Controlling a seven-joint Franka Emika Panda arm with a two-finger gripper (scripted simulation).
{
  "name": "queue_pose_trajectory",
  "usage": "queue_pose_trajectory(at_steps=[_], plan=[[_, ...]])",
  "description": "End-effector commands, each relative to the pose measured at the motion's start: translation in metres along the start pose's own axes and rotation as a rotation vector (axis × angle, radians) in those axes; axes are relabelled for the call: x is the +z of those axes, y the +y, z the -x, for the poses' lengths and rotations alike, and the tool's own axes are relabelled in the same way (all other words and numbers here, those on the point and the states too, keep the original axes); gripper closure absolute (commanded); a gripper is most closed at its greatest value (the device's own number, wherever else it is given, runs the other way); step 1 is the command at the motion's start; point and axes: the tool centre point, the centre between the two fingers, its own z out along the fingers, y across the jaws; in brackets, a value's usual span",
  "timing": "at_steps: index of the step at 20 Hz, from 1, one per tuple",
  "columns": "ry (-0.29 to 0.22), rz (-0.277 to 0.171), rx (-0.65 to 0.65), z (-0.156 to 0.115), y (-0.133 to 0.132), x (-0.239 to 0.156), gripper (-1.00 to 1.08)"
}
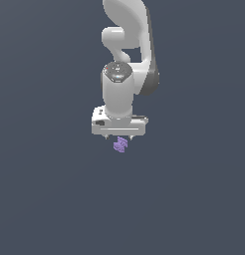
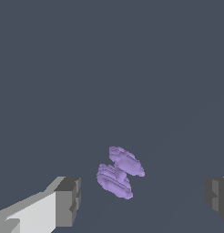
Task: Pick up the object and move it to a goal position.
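The object (image 1: 120, 145) is a tiny light-purple lumpy piece lying on the dark grey floor. It peeks out just below the white gripper (image 1: 119, 138), which hangs straight above it in the exterior view. The wrist view shows the object (image 2: 119, 173) as two joined ridged lobes resting between the two dark fingertips (image 2: 69, 200). The gripper (image 2: 143, 196) is open, its fingers wide apart, and neither one touches the object.
The white Panda arm (image 1: 125, 60) rises from the gripper toward the upper edge of the exterior view. Around it there is only flat dark grey floor (image 1: 55, 189), with no other objects or markers in sight.
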Motion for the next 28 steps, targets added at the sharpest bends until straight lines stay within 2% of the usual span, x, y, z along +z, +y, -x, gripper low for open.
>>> queue_pose_trajectory(at_steps=[1, 16, 22, 28], plan=[[0.0, 0.0, 0.0, 0.0, 0.0, 0.0, -0.92], [0.0, 0.004, -0.011, -0.002, -0.005, -0.007, -0.92], [-0.001, -0.001, 0.06, 0.003, -0.006, 0.005, -0.92], [-0.003, -0.008, 0.186, 0.013, -0.007, 0.024, -0.92]])
